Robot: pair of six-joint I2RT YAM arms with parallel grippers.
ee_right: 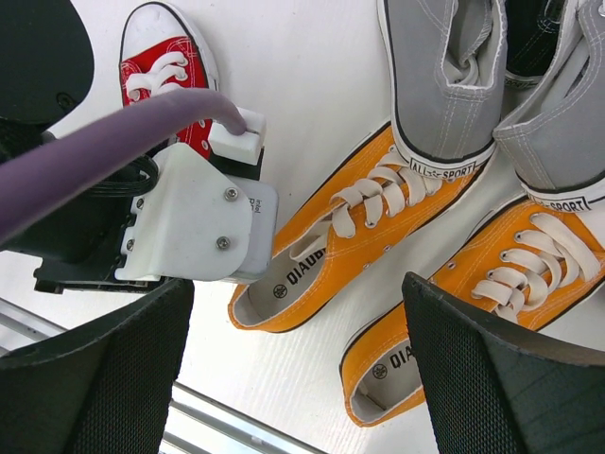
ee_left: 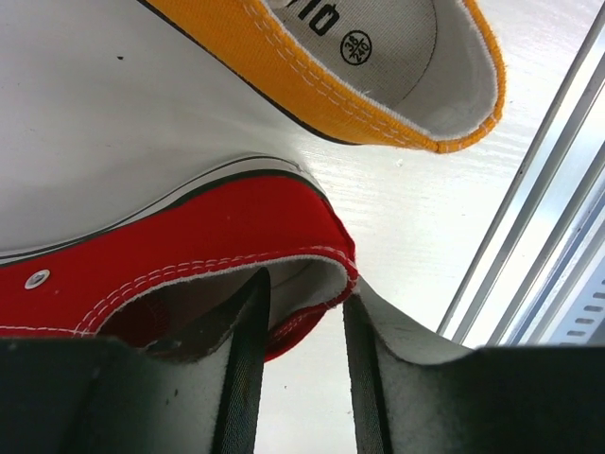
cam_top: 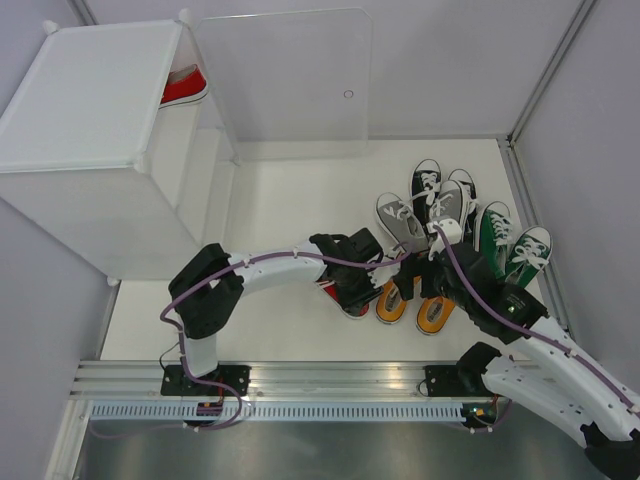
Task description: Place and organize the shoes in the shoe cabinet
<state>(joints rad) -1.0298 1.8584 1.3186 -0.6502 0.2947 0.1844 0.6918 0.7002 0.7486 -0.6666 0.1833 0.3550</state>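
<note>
Red sneaker (ee_left: 189, 236) is sitting heel-first between the left tool's (ee_left: 304, 291) spread fingers; it should be squeezing gently before lifting.

Bare table (cam_top: 290, 200) lies free between the cabinet (cam_top: 90, 150) and the clustered shoes (cam_top: 450, 215). The left arm (cam_top: 280, 268) stretches low across its near part. The clear door (cam_top: 290, 80) stands swung out along the back. The cabinet mouth looks unblocked, though the overhead view shows little of it. Between the red shoe (ee_left: 189, 246) and the orange shoe (ee_left: 312, 85) only a narrow strip remains. The rail (ee_left: 558, 218) runs close behind the red heel.

Robotics lab enclosure: plain white partition walls (cam_top: 450, 60), aluminium mounting rail (cam_top: 330, 378).
</note>
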